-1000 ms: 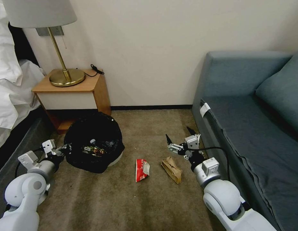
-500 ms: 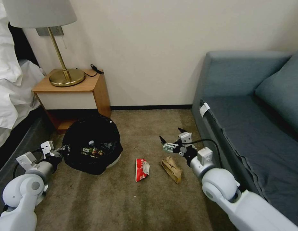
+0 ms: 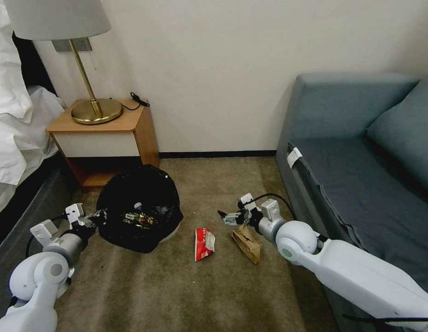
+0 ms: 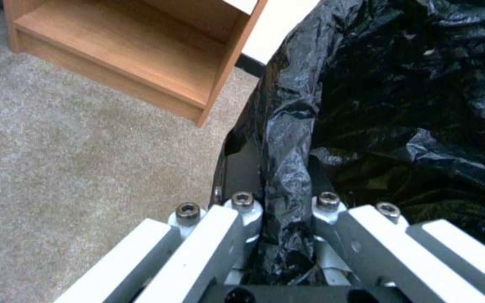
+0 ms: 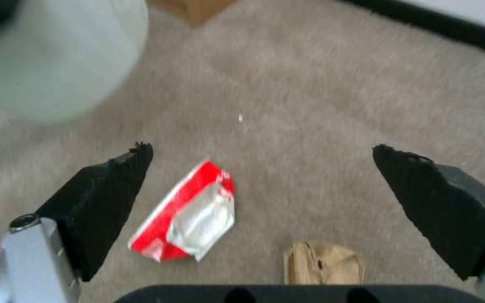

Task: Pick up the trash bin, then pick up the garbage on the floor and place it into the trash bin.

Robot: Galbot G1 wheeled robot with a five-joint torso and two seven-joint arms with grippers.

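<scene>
Low down, left hand [image 4: 279, 235] is pinching the glossy black liner of the small round white bin [image 3: 139, 210]; right hand [image 5: 259, 189], spread, is hovering above red-white packet [image 5: 189, 216] and brown paper bag [image 5: 322, 263] lying on carpet

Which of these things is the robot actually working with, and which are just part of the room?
Working with: trash bin, held at its bag by the left tool; red-white packet; brown paper bag; open right tool above them.

Just there: lamp, nightstand, sofa, bed.
</scene>
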